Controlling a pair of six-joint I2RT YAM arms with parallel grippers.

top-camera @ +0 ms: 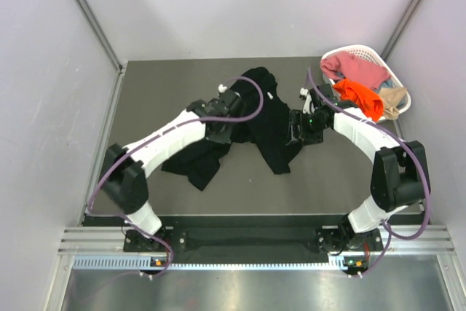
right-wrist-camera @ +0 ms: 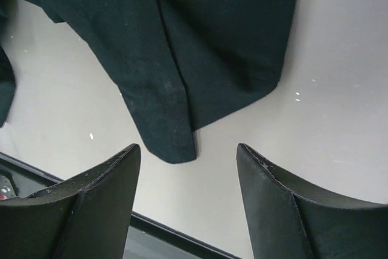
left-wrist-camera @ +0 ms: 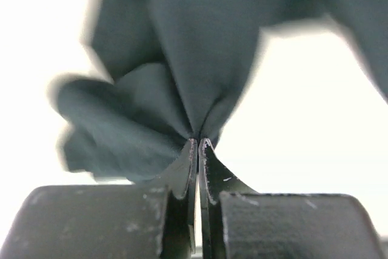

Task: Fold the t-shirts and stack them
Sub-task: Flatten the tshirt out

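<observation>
The left gripper (left-wrist-camera: 198, 145) is shut tight. Its two fingers meet with only a thin line between them, and a bunch of the black t-shirt (left-wrist-camera: 200, 59) is pinched at their tips. From the pinch the cloth spreads out in soft folds, and its edges are blurred in the wrist view.

The right gripper (right-wrist-camera: 188, 153) is wide open and holds nothing. Between its fingers (right-wrist-camera: 115, 180) only the bare table shows. A hem corner of the black t-shirt (right-wrist-camera: 182, 59) is just beyond the fingertips and does not touch them.

In the top view the white basket (top-camera: 349, 52) stands at the far corner of the table (top-camera: 160, 92), on the right arm's side. The right gripper (top-camera: 295, 126) is near the basket, on the side of it that faces the left arm. The black t-shirt (top-camera: 266, 118) is crumpled on the table beside that gripper, apart from the basket. The left gripper (top-camera: 231, 103) is over the middle of the cloth. One part of the shirt trails under the left arm toward the near edge of the table.

A pink t-shirt (top-camera: 357, 69) lies in the basket. An orange t-shirt (top-camera: 360, 98) hangs over the rim on the side toward the black t-shirt. A beige t-shirt (top-camera: 393, 100) is bunched at the rim next to the orange one.
</observation>
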